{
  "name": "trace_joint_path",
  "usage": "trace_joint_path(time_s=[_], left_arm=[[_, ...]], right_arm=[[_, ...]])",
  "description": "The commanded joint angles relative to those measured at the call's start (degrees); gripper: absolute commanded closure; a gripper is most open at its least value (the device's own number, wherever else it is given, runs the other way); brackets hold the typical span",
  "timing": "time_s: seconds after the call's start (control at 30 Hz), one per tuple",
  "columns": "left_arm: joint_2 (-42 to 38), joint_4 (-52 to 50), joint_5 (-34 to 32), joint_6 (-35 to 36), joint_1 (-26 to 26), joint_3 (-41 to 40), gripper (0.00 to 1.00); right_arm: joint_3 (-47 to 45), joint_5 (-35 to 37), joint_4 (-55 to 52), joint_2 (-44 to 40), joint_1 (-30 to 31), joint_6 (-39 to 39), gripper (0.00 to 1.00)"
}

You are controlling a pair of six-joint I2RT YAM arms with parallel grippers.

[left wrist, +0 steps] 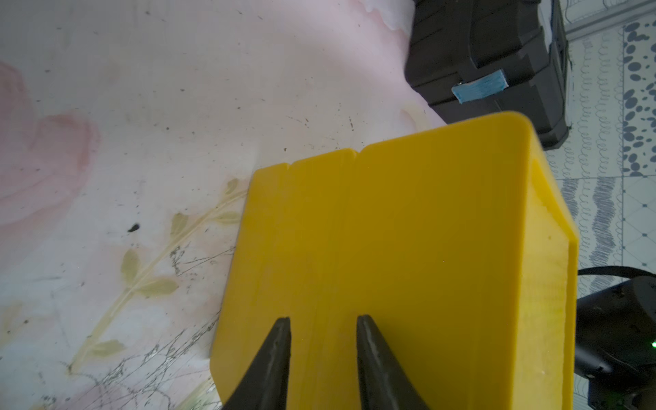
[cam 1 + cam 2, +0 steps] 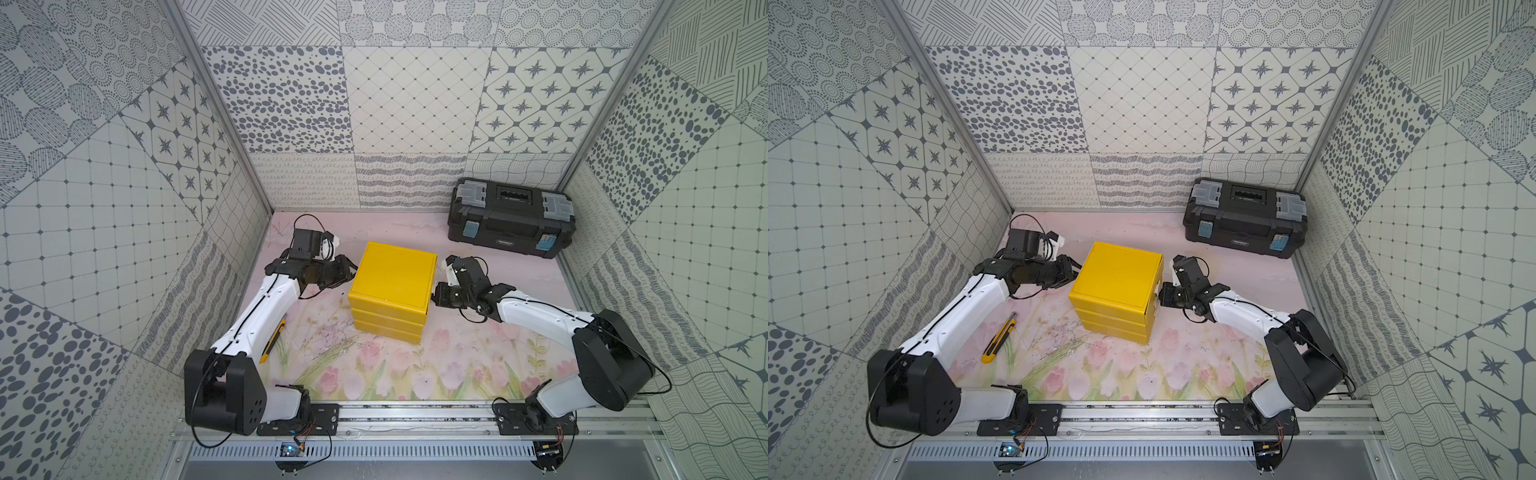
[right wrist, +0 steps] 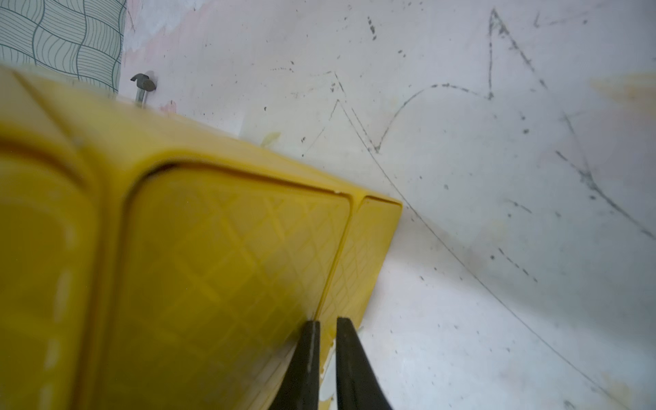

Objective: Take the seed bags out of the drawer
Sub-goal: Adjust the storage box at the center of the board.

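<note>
overall: 1 yellow drawer cube (image 2: 392, 276) stands near the middle of the floral table (image 2: 374, 374), with 1 arm at each side.
drawer (image 3: 230, 255): front panel sits flush in the cube, on the side facing the right arm; 3 stacked tiers show in both top views.
seed bags: not visible in any view.
left gripper (image 1: 323, 319): fingers apart, tips against the cube's plain side wall, nothing between them.
right gripper (image 3: 326, 319): fingers almost together, tips at the seam beside the drawer front; cannot tell whether they pinch an edge.
black toolbox (image 2: 511, 218): lid down, back right of the table, well apart from the cube.
utility knife (image 2: 999, 337): yellow, flat on the table beside the left arm.
</note>
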Motion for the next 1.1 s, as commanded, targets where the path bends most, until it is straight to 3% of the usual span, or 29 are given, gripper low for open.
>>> trace_joint_path(time_s=[0.0,0.2,0.4,0.63,0.83,1.07], left_arm=[[-5.1,-4.3,-0.7,-2.2,2.9,-3.1,0.63],[-1.3,-5.3,0.4,-0.9,4.8,0.8,0.64],[0.3,-6.3,-0.7,-0.6,6.2,4.5,0.65],[-3.1,-8.8,-2.2,0.1,6.7,7.0,0.57],[-1.5,-7.8,1.6,-1.3,6.6,6.9,0.6],[-1.4,-7.6,1.9,-1.4,6.6,6.7,0.61]], right_arm=[[4.1,-5.2,8.3,4.4,0.4,0.7,0.84],[8.4,-7.8,12.7,11.4,0.5,5.3,0.86],[8.1,-5.2,12.5,10.5,0.4,6.0,0.86],[1.1,0.2,8.1,0.1,-2.2,4.7,0.77],[-5.1,1.8,2.1,-10.4,-3.2,2.1,0.72],[-11.3,1.8,-2.0,-20.6,4.8,1.2,0.73]])
